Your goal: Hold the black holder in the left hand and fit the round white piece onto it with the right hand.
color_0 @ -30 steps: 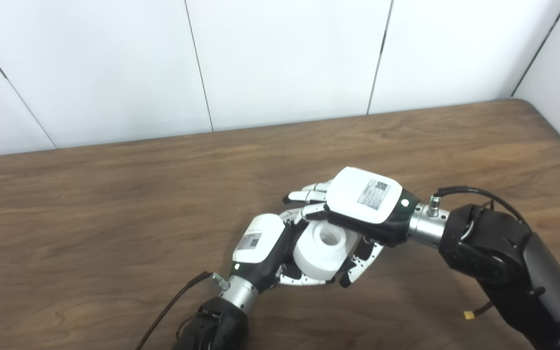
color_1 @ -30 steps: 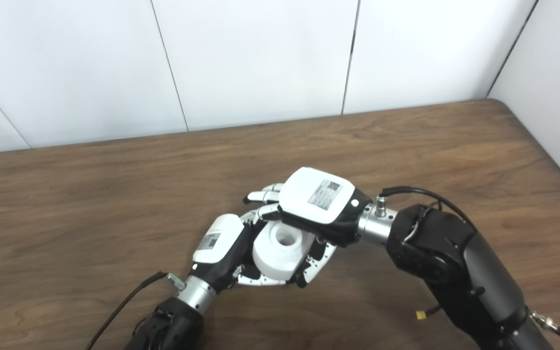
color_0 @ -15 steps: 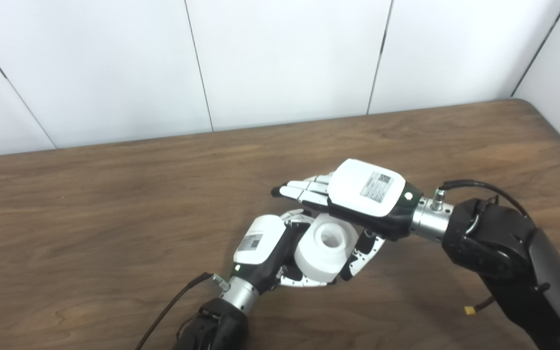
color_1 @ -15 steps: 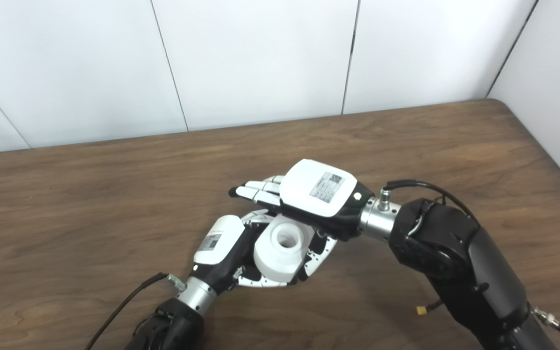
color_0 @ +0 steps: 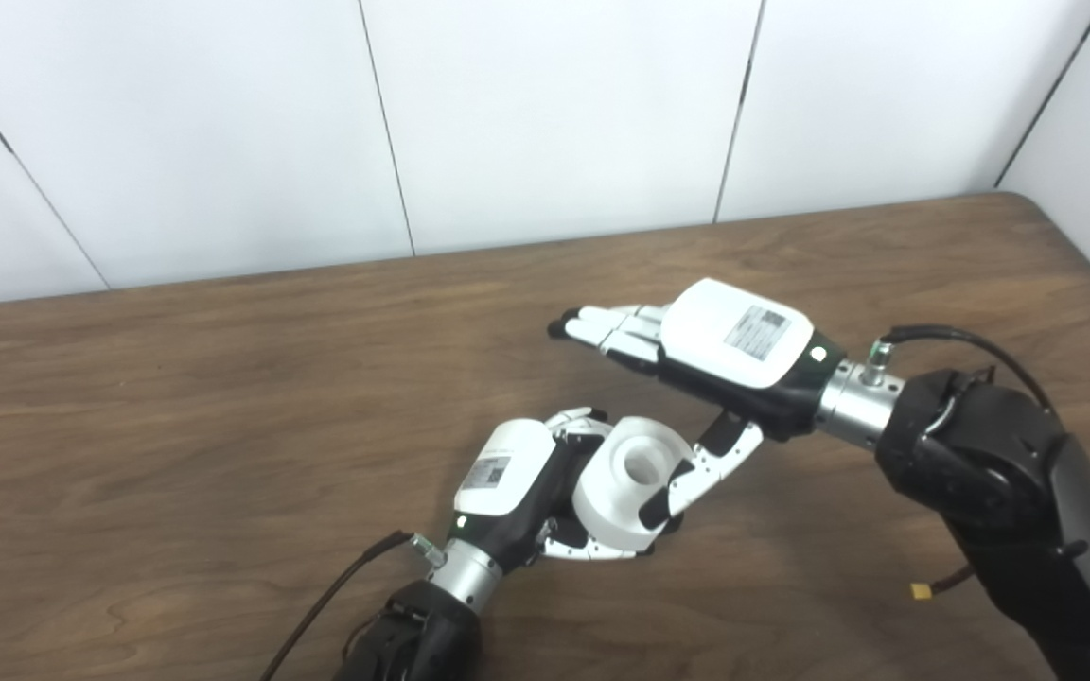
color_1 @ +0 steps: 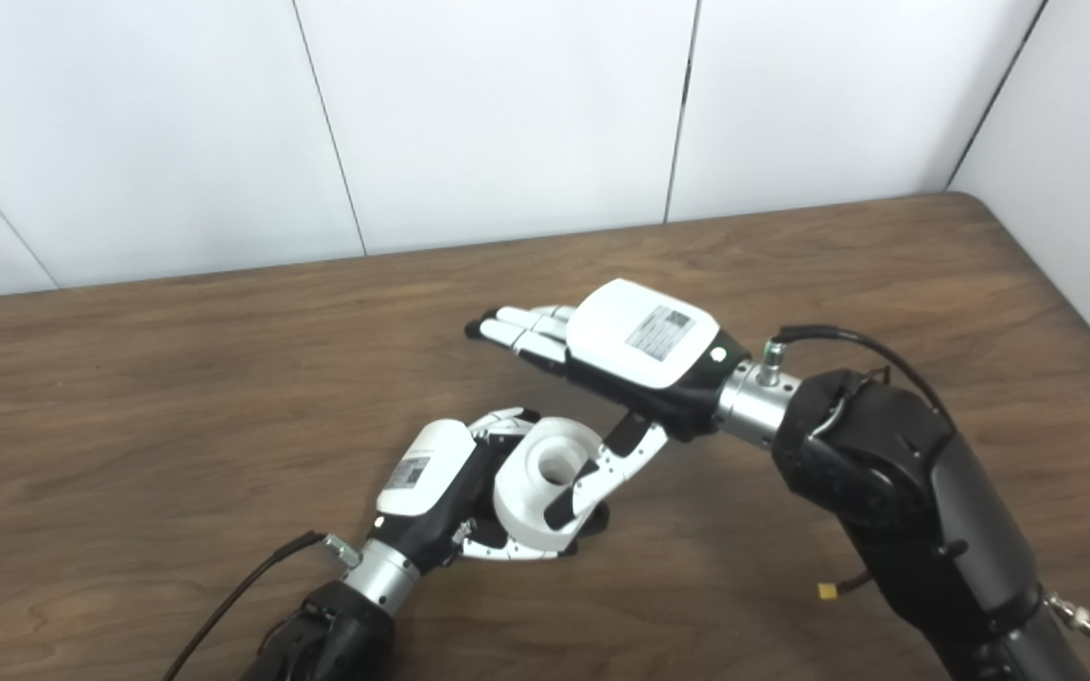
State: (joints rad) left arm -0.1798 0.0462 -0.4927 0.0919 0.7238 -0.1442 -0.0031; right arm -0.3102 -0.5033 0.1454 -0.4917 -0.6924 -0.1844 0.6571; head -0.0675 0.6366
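The right hand [color_0: 729,355] is being lifted away with fingers spread and empty, where it was lying over the round white piece [color_0: 628,480] a second ago. The piece is being held by the left hand [color_0: 545,482] just above the table [color_0: 176,416]; the black holder is hidden, so fitting is probably finished.

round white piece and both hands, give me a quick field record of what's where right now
round white piece: held in the left hand, its centre hole facing up toward the camera
left hand: shut on the round white piece, low over the table
right hand: open, fingers straight, raised above and behind the piece; thumb reaches down by the piece's right side
black holder: not visible, perhaps hidden under the piece
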